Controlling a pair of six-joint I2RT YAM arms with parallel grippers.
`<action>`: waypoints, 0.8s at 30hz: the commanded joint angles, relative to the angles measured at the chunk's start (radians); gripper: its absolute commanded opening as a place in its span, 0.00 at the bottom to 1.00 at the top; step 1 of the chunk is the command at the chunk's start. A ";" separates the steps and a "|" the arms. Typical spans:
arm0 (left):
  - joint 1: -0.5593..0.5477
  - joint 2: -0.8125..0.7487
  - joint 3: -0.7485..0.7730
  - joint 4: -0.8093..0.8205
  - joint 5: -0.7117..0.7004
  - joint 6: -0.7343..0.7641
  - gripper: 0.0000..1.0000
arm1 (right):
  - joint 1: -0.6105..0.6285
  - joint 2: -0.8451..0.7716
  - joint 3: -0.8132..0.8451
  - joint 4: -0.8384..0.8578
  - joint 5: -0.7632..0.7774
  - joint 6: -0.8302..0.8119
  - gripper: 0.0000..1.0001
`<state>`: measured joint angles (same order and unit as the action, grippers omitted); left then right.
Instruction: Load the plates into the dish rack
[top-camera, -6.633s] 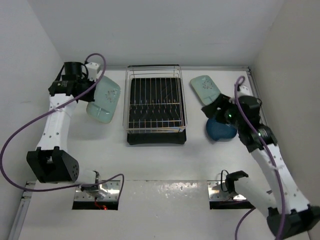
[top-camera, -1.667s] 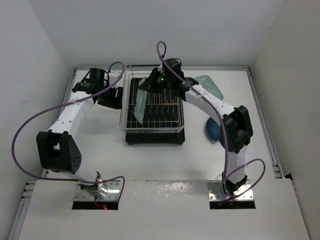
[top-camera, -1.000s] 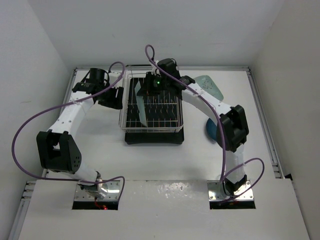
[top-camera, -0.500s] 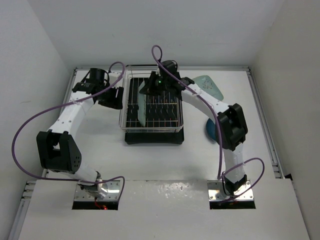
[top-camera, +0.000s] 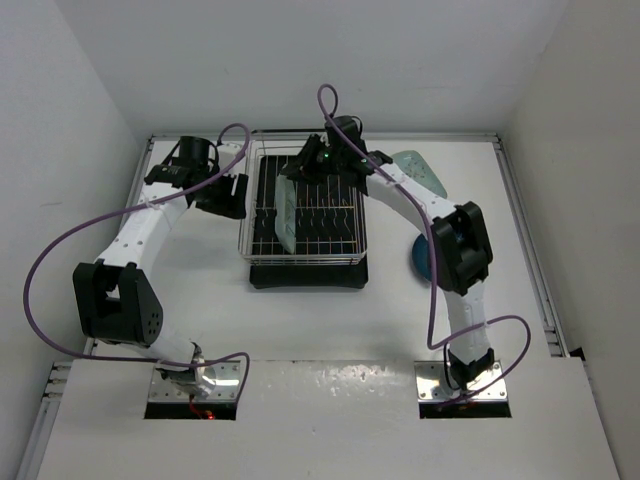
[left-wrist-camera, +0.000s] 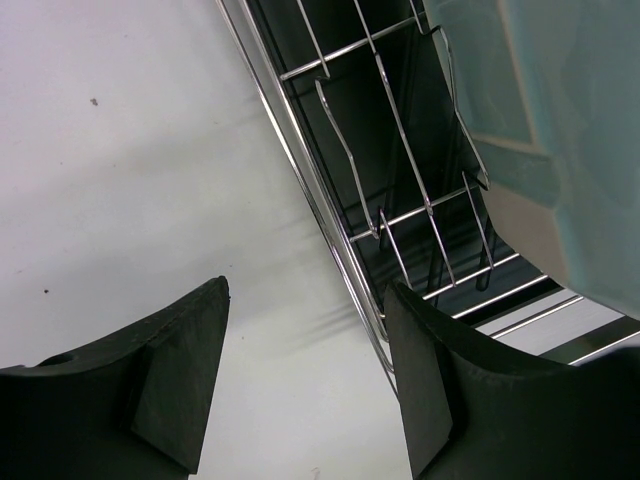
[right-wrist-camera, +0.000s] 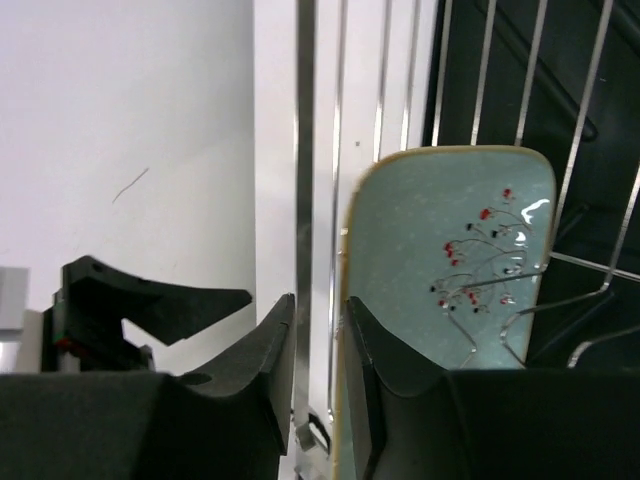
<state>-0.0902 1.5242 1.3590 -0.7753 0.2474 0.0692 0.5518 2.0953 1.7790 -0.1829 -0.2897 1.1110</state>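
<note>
Now one mint plate stands on edge in the left part of the dish rack, with its long axis running from far to near. The right hand hovers at its far end, and the fingers are only a narrow way apart. The rim lies beside one finger, and I cannot tell whether it is pinched or free. The left hand is wide open and empty, just outside the rack's left wall. The second mint plate and the blue plate, which is partly hidden by the right arm, lie on the desk to the right of the rack. I judge that the right arm is the nearer one. The second mint plate's long axis slants from far-left to near-right.
</note>
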 joint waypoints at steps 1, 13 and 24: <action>0.012 -0.004 0.000 0.021 0.016 0.007 0.68 | 0.013 0.006 0.071 0.037 -0.023 -0.048 0.27; 0.012 -0.015 0.000 0.021 -0.003 0.017 0.72 | 0.008 -0.096 0.220 -0.307 0.137 -0.385 0.75; 0.001 0.030 0.058 -0.019 -0.069 0.066 0.76 | -0.320 -0.295 -0.069 -0.607 0.340 -0.737 0.52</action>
<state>-0.0902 1.5311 1.3685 -0.7845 0.2024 0.1169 0.3016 1.7393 1.7618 -0.7254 -0.0067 0.4889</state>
